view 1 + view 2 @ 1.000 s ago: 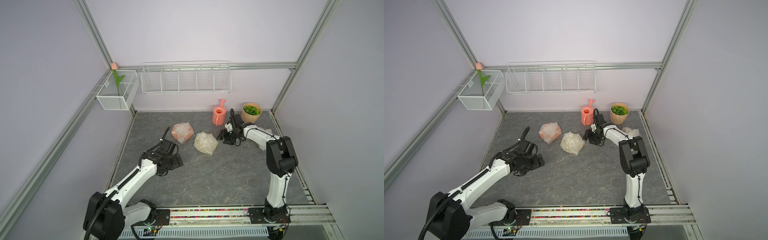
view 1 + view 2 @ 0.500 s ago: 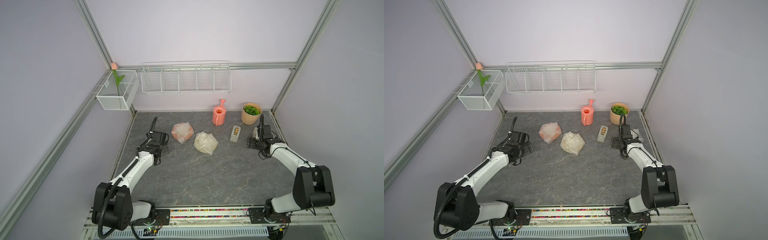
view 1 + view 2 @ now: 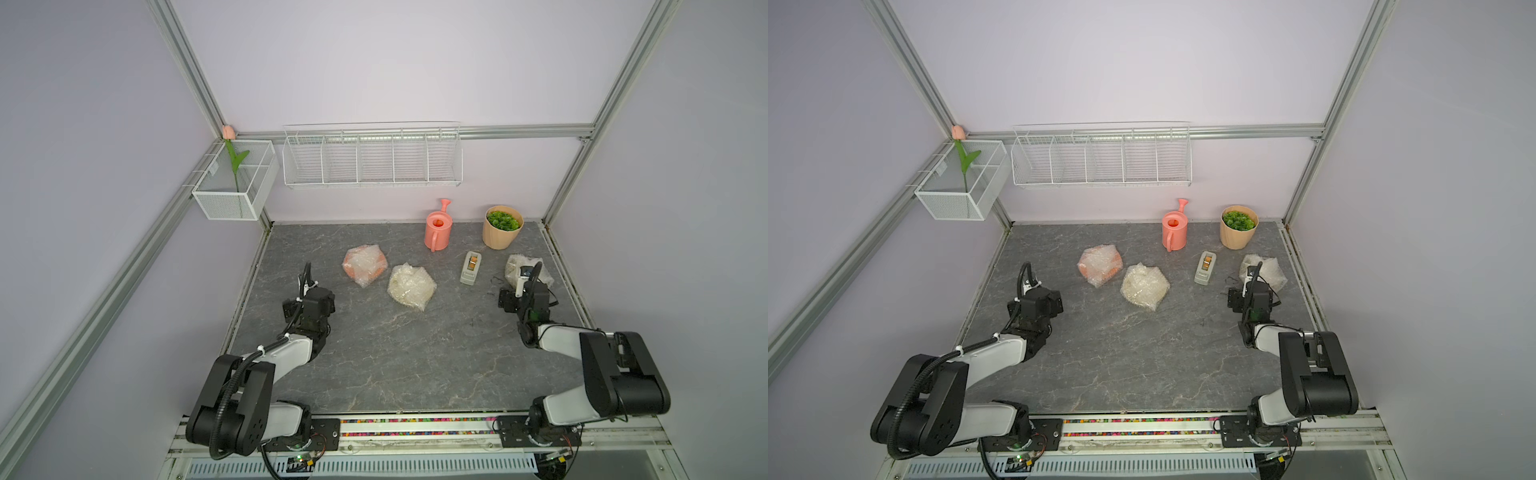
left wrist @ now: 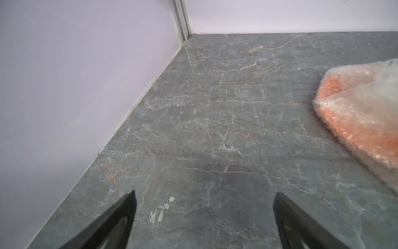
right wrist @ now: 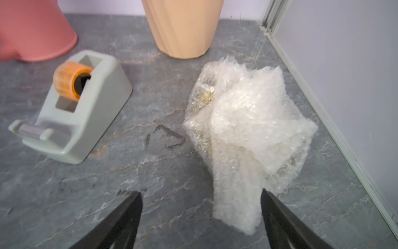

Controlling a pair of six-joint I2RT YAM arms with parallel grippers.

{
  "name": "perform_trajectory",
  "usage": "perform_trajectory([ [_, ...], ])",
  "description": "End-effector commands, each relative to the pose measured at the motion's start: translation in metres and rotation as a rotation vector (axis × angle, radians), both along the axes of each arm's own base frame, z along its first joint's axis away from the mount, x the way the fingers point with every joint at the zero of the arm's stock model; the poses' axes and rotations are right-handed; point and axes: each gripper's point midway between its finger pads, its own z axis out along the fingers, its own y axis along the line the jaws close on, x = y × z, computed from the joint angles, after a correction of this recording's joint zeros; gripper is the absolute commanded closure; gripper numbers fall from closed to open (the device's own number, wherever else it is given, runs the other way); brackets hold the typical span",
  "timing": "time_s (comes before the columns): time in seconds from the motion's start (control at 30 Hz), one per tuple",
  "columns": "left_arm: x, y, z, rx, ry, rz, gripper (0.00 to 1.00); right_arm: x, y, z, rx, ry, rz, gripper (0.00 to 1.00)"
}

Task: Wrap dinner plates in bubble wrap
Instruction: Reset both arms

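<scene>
Well, my desk point(image 3: 395, 353): grey like stone, with thin pale cracks, flat, with walls on three sides.
Walls point(image 3: 395, 62): pale purple and plain.
Metal bars point(image 3: 193, 70): silver, going up the corners and along the back wall.
Wire shelf point(image 3: 372, 160): white, hung on the back wall.
Mesh basket point(image 3: 224, 203): white, up in the back left corner, with a pink tulip point(image 3: 227, 132) standing in it.
Watering can point(image 3: 437, 230): pink, at the back of the desk.
Plant pot point(image 3: 502, 227): tan with green leaves, near the can, at the back right.
Tape holder point(image 3: 471, 268): grey with an orange roll, in front of the can and pot.
Orange plate point(image 3: 352, 271): wrapped in bubble wrap point(image 3: 365, 259), mid-back of the desk.
Cream plate point(image 3: 411, 286): wrapped too, just beside the orange one.
Third bundle point(image 5: 247, 129): by the right wall, in front of the pot; a bit of yellow-gold shows through.
My left hand point(image 4: 205, 193): fingers spread wide, pinching nothing, over bare desk near the left wall.
My right hand point(image 5: 200, 191): spread wide, pinching nothing, close to the third bundle; a loose end of wrap lies by one finger, and I cannot tell if they touch.
</scene>
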Motion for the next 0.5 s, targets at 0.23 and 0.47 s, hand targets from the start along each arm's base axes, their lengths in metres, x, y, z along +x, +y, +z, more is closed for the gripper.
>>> perform_trajectory([
  [0.23, 0.037, -0.006, 0.025, -0.07, -0.234, -0.188, 0.0, 0.012, 0.015, 0.019, 0.007, -0.133, 0.102, 0.11],
  [0.47, 0.045, 0.014, 0.021, -0.086, -0.226, -0.092, 0.01, 0.012, 0.016, 0.019, 0.002, -0.132, 0.099, 0.11],
])
